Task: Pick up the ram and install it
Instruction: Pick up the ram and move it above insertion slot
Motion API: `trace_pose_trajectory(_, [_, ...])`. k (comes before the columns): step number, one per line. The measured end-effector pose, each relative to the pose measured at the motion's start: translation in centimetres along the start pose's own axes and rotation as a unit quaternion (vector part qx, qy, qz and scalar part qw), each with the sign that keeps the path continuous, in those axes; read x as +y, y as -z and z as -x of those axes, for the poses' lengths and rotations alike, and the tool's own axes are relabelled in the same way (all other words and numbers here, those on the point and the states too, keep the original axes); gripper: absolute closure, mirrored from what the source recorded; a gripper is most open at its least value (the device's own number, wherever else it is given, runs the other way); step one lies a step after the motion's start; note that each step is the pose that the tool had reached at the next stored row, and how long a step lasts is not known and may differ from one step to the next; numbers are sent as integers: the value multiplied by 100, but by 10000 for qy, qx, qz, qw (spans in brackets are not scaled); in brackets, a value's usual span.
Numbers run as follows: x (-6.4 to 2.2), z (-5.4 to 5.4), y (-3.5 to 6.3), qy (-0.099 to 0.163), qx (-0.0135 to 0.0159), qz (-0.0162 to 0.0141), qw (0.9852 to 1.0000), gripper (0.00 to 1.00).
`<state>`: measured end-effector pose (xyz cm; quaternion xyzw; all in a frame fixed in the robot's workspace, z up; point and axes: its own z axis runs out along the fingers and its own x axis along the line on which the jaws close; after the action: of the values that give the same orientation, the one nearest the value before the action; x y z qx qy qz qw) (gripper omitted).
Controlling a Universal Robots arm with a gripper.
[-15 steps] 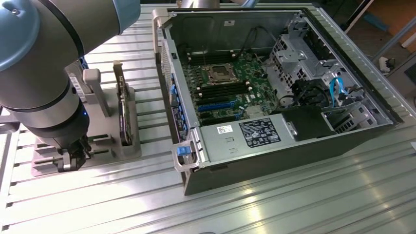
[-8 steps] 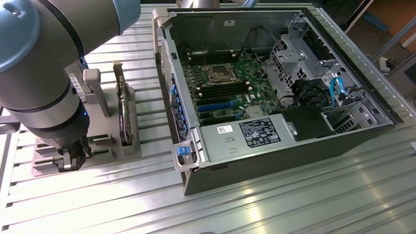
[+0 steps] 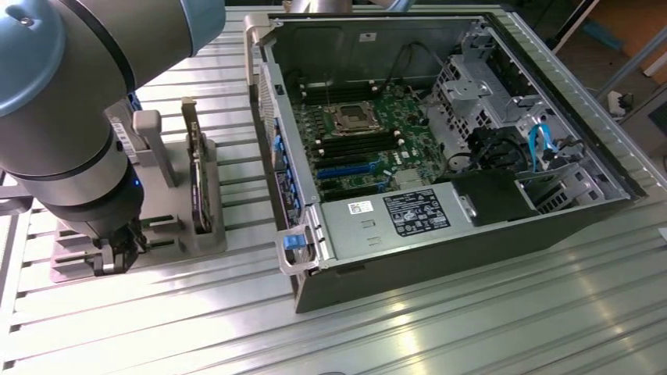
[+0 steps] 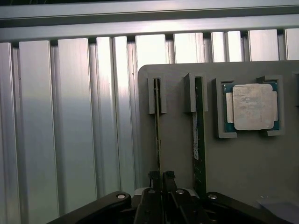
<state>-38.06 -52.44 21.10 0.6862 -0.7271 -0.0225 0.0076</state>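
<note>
From the wrist the gripper point(image 4: 161, 177) seems clamped on the ram point(image 4: 158, 133); exterior view adds the open case point(image 3: 438, 254).

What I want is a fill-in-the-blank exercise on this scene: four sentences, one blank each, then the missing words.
1. The gripper is closed on the ____, which stands on edge in the gray holder.
2. The holder's slots carry ____ green sticks in all.
3. Beside the second stick, a ____ lies flat in a square recess.
4. The motherboard lies inside the ____ computer case.
Missing words: ram; two; processor; open.
</note>
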Motion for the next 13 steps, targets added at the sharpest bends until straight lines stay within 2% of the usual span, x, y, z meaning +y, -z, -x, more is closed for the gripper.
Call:
trace_pose_trajectory(3, [0, 0, 0, 0, 0, 0, 10000, 83])
trace_pose_trajectory(5, [0, 0, 0, 0, 0, 0, 10000, 88])
trace_pose_trajectory(13, [0, 0, 0, 0, 0, 0, 10000, 88])
